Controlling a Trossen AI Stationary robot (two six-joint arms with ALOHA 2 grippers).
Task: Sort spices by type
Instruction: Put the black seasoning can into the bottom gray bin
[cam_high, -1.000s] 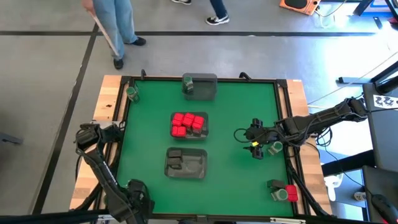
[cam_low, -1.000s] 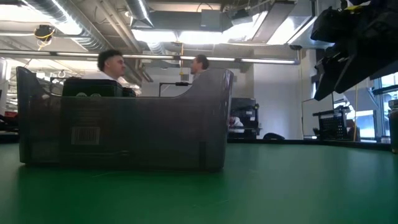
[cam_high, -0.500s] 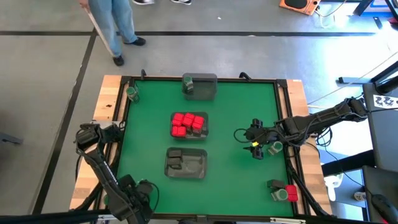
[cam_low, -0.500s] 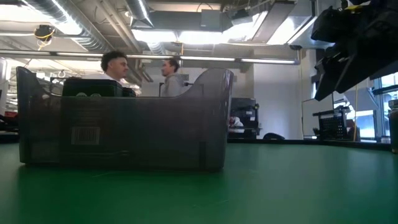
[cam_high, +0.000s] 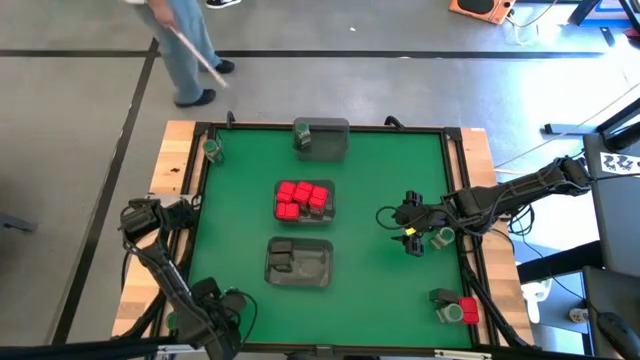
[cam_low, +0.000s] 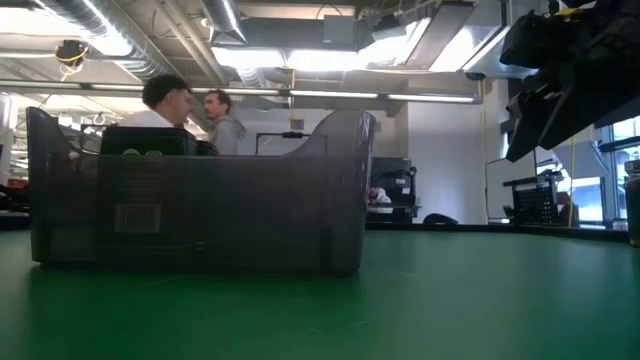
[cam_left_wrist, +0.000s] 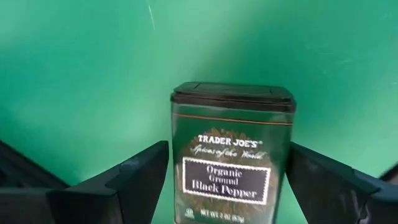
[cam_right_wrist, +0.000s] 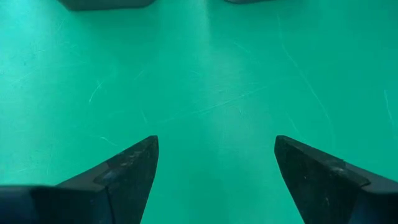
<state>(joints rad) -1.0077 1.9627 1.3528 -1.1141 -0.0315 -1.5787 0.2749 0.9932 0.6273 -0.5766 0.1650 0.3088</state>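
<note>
The left gripper (cam_left_wrist: 227, 180) straddles the black pepper tin (cam_left_wrist: 231, 152), fingers apart, so an off-centre close could topple it.

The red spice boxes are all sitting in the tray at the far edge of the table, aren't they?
Not quite. The high view shows most of the red spice boxes in the tray at the middle of the table. The tray at the far edge holds a green-lidded jar instead.
</note>
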